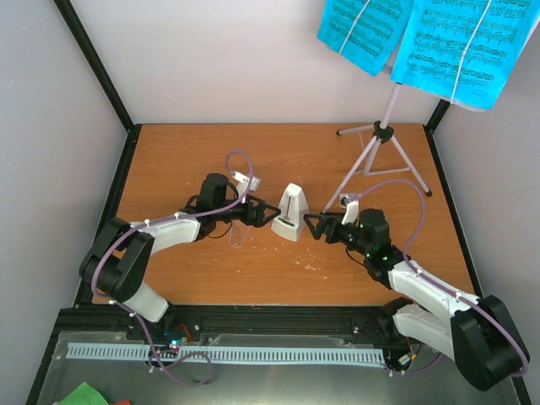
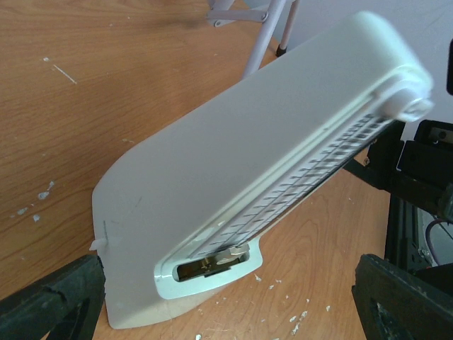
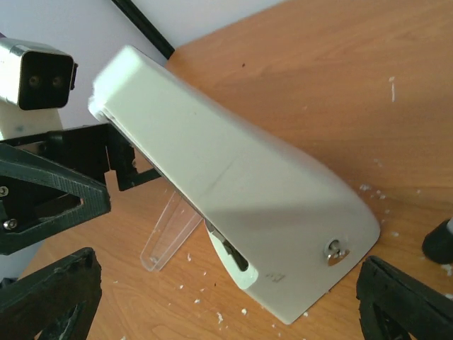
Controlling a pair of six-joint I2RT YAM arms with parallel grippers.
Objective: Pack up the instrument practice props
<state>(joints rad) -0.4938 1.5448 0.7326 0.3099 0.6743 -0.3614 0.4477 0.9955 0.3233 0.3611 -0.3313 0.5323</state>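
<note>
The white pyramid-shaped metronome (image 1: 291, 213) stands on the wooden table between my two grippers, its front face uncovered. Its clear tapered cover (image 1: 239, 235) lies on the table under my left arm and also shows in the right wrist view (image 3: 170, 230). My left gripper (image 1: 263, 213) is open just left of the metronome (image 2: 241, 184), its fingers (image 2: 49, 304) wide apart and empty. My right gripper (image 1: 314, 226) is open just right of the metronome (image 3: 241, 198), its fingers (image 3: 407, 304) clear of it. The lilac tripod music stand (image 1: 380, 143) stands at the back right and holds cyan sheet-music pages (image 1: 460, 46).
The stand's legs (image 1: 405, 164) spread over the back right of the table, one reaching close to my right gripper. A black frame (image 1: 118, 181) borders the table's left and right edges. White crumbs (image 2: 304, 315) lie scattered around the metronome. A white cable tray (image 1: 228, 354) runs along the front.
</note>
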